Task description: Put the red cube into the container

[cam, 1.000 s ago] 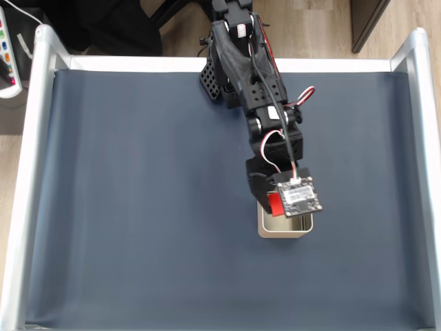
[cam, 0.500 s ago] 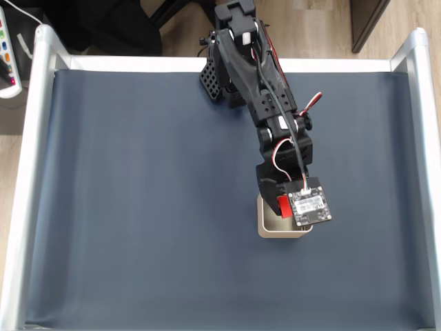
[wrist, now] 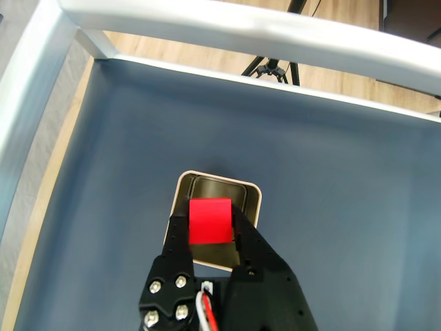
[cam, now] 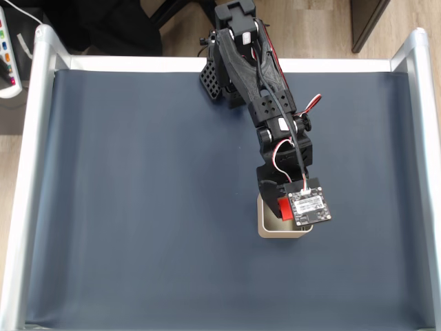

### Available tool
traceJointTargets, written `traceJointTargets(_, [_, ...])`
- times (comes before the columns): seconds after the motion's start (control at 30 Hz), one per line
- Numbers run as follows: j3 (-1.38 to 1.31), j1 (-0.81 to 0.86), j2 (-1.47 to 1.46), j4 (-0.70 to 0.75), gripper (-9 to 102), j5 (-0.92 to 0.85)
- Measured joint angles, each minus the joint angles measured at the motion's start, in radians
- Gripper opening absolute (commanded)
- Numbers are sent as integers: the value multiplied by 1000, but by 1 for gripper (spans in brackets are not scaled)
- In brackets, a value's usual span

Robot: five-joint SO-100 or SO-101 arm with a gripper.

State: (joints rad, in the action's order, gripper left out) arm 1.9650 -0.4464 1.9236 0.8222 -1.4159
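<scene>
The red cube (wrist: 210, 221) sits clamped between my black fingers (wrist: 180, 234) in the wrist view, hanging over the container (wrist: 185, 187), a square beige tin with rounded corners and a dark inside. My gripper (wrist: 211, 222) is shut on the cube. From the fixed view, the cube (cam: 282, 206) shows as a red patch beside the wrist's circuit board, above the tin (cam: 269, 227), which the arm partly covers. My gripper (cam: 284, 208) is mostly hidden under the wrist there.
The dark blue mat (cam: 138, 207) is framed by silver rails (cam: 27, 172) on the left, far and right sides. The arm's base (cam: 231, 48) stands at the far edge. Wood floor lies beyond the rails.
The arm has stretched forward and slightly right, carrying the cube further over the tin. Between half a second ago and now almost nothing moves.
</scene>
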Motion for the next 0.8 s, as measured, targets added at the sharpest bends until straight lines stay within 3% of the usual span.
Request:
traceJointTargets(0.37, [38, 9, 11, -15, 23, 6])
traceJointTargets(0.8, [55, 12, 44, -32, 19, 20])
